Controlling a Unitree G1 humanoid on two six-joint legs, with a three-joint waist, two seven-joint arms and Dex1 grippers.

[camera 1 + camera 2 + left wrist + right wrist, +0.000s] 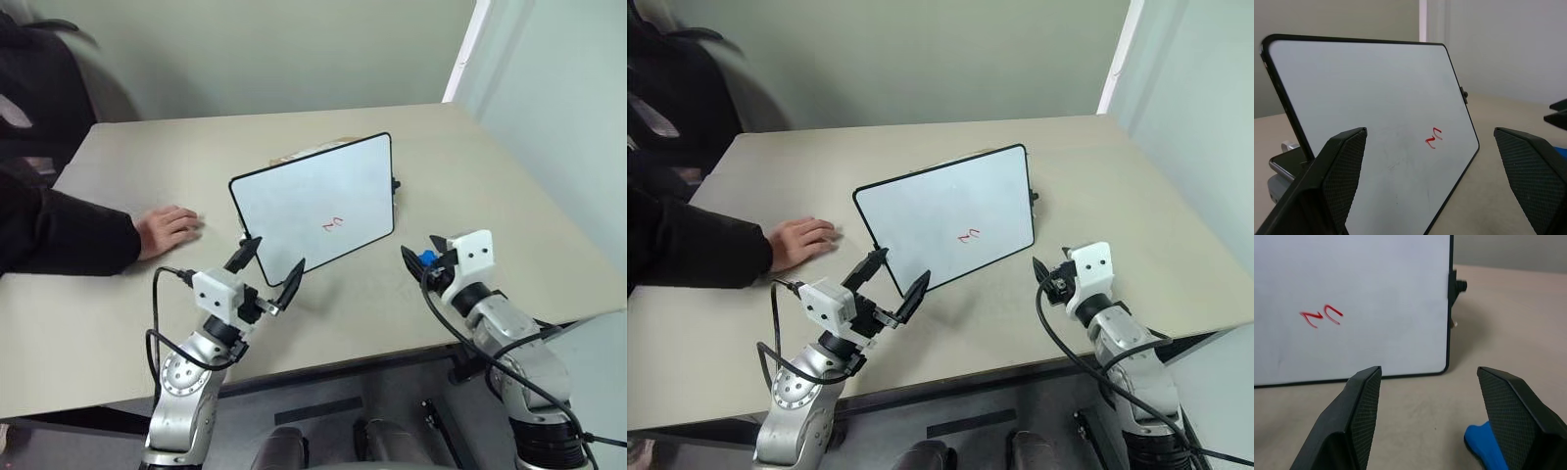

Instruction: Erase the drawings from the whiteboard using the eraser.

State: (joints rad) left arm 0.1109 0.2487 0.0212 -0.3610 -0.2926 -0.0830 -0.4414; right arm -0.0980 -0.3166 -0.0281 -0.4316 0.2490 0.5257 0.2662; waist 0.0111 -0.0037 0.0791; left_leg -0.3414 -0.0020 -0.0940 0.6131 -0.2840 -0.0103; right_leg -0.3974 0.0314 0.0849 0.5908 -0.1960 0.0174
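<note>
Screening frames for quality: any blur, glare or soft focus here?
Left eye view: the person at the table's far corner is smeared with motion blur; the board and red marks are crisp. Left wrist view: pincer fingers sharp up close, marks readable, no glare on the board.

No readable text, label, brand or number is showing anywhere. The only mark is sitting on the whiteboard (313,206): the drawings (333,224), a small red squiggle of two or three short strokes, spelling nothing legible.
</note>
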